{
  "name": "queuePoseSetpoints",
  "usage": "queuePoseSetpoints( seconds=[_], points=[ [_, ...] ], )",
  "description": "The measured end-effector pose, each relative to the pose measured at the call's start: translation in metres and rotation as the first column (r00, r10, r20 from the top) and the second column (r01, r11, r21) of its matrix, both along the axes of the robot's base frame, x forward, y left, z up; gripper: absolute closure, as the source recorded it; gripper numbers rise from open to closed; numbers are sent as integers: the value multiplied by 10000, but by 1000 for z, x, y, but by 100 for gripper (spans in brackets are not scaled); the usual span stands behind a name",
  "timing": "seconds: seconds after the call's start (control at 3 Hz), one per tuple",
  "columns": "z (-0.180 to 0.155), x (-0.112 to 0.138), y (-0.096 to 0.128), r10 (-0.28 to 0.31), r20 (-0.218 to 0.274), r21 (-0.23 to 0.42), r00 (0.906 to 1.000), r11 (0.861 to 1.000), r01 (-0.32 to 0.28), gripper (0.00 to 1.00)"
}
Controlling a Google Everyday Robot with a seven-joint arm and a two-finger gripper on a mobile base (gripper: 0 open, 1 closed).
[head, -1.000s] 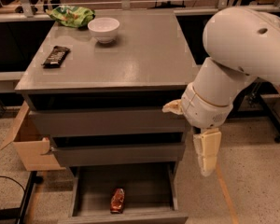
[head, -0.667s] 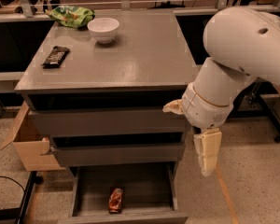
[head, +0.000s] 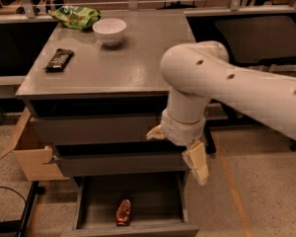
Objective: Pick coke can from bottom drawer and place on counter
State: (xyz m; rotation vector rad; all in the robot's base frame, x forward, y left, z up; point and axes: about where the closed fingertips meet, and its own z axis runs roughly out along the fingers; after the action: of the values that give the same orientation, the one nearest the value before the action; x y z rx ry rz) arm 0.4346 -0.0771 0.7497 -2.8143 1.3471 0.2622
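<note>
- We see the bottom drawer (head: 153, 199) pulled out below the front edge of the counter (head: 138, 68), and it is the one container whose inside shows plainly.
- In it lies the coke can (head: 123, 212), on its side on the drawer floor, close to the drawer's front wall and a little left of its middle. Nothing touches it.
- The hand (head: 176, 154) hangs in front of the cabinet under the counter's front edge, toward the front right corner, level with the two upper drawer fronts (head: 98, 127).
- We can make out its pale fingers (head: 197, 164) spread well apart, one pointing left and one pointing down, gripping nothing. The hand is above the open drawer and apart from the can.
- The white arm (head: 237, 88) reaches in from the right, crossing the counter's front right corner.
- Up top, a white bowl (head: 109, 31) sits upright near the back edge.
- A green snack bag (head: 75, 18) lies at the back left corner.
- A dark candy bar (head: 58, 59) lies flat near the left edge.
- On the floor, below the left edge, an open cardboard box (head: 32, 154) stands against the cabinet. We cannot see what it holds.
</note>
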Motion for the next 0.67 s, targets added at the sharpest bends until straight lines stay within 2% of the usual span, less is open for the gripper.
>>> queuePoseSetpoints(
  seconds=[0.33,0.67],
  points=[
    [-59,14,16,1845,-416,-10,9819,9828,-1847,0],
    [-143,20,35,3091,-830,1209,9474,9468,-2983,0]
  ],
)
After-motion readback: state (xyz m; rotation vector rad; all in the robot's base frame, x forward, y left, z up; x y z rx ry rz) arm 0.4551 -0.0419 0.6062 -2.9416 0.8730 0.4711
